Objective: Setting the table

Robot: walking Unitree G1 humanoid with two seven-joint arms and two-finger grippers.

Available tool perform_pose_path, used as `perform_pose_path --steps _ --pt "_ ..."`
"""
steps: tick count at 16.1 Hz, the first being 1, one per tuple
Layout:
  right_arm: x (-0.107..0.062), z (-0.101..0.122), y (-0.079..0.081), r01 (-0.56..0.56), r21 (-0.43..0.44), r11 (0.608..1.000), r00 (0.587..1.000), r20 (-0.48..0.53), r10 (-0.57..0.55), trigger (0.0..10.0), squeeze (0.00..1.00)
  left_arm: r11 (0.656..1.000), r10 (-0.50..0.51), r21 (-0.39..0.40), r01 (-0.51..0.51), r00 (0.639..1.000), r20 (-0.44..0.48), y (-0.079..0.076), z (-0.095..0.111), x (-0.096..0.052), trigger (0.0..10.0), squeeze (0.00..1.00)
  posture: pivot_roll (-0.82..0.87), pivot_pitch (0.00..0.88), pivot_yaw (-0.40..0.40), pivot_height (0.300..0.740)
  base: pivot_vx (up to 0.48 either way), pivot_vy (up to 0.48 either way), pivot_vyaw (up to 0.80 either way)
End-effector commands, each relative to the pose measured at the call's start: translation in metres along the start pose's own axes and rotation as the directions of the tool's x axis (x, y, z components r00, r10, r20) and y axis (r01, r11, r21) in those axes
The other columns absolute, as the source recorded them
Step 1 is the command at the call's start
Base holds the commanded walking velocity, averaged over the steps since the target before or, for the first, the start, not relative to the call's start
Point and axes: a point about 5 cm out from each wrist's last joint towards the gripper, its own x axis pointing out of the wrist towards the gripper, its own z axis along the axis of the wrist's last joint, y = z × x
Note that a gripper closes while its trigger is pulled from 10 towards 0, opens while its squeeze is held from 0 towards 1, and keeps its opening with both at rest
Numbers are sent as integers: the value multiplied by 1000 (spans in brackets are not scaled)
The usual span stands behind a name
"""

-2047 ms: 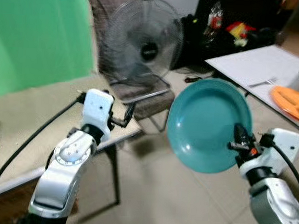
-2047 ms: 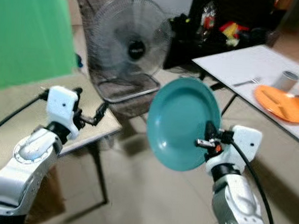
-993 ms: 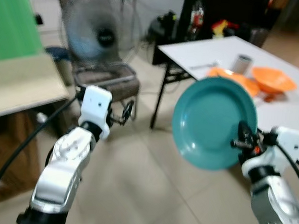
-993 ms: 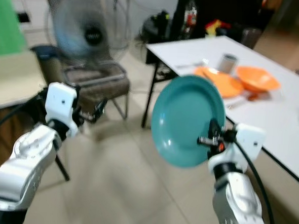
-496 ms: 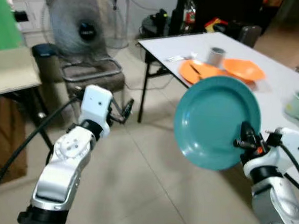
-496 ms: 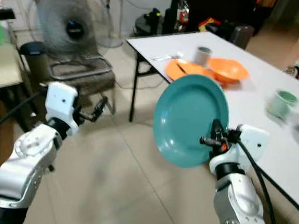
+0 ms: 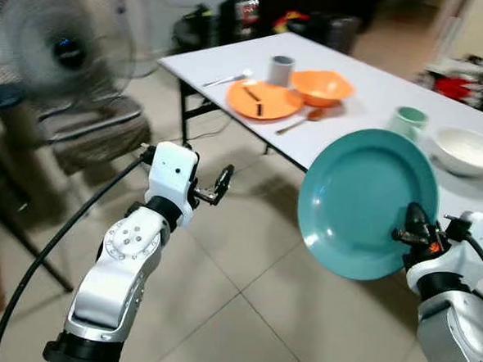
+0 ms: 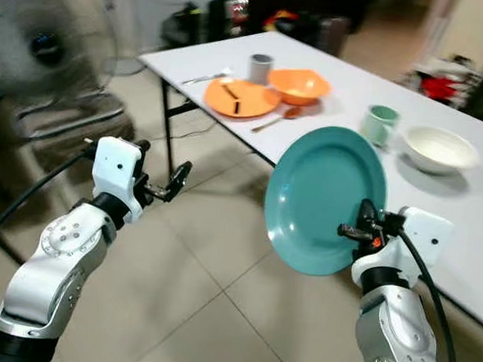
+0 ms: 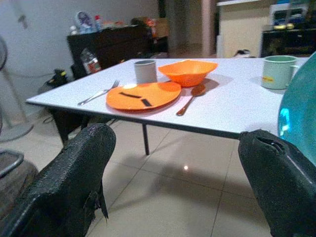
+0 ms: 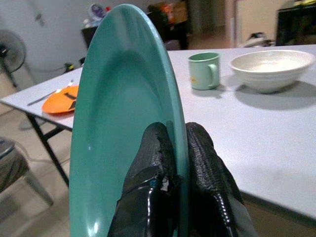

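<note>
no readable text, labels or signs

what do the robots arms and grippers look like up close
Both arms are silver metal with rounded joint housings, each ending in a white boxy wrist block. A thick black cable runs along each arm to that block. The left gripper and right gripper each have two long black fingers with a rough, textured rubbery coating. A small orange-red marking sits by the right gripper's base.

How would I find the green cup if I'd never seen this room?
Find the long white table. One end holds an orange plate and orange bowl; farther along sits a white bowl. The green cup stands beside that white bowl, the only pale green thing with a handle.
</note>
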Motion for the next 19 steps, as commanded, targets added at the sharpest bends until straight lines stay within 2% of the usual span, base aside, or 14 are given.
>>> perform_pose_path --steps 1,8,10,13,15,19 --pt "0 5 9 -43 26 999 999 22 42 10000 0 1000 10 12 -10 1000 3 5 2 0 10000 0 -20 0 -8 740 0 480 -800" --pt "0 4 8 -43 25 999 999 17 43 10000 0 999 45 -7 -45 999 -11 12 -4 -3 10000 0 -17 0 -20 740 0 480 -800" --pt "2 1 7 -40 31 999 999 4 40 10000 0 991 130 -4 -131 990 -55 27 -19 -12 10000 0 -11 0 -35 740 0 480 -800" --pt "7 -5 2 -36 97 995 999 -17 37 10000 0 985 174 11 -174 982 -79 35 -28 -25 10000 0 1 0 -56 740 0 0 -146" --pt "12 -14 -2 -19 121 992 998 -60 27 10000 0 986 165 11 -164 983 -76 33 -29 -25 10000 0 6 0 -62 740 0 0 0" --pt "19 -10 -4 -25 153 988 999 -44 32 10000 0 991 131 -14 -132 990 -53 28 -26 -24 10000 0 9 0 -65 740 0 0 0"
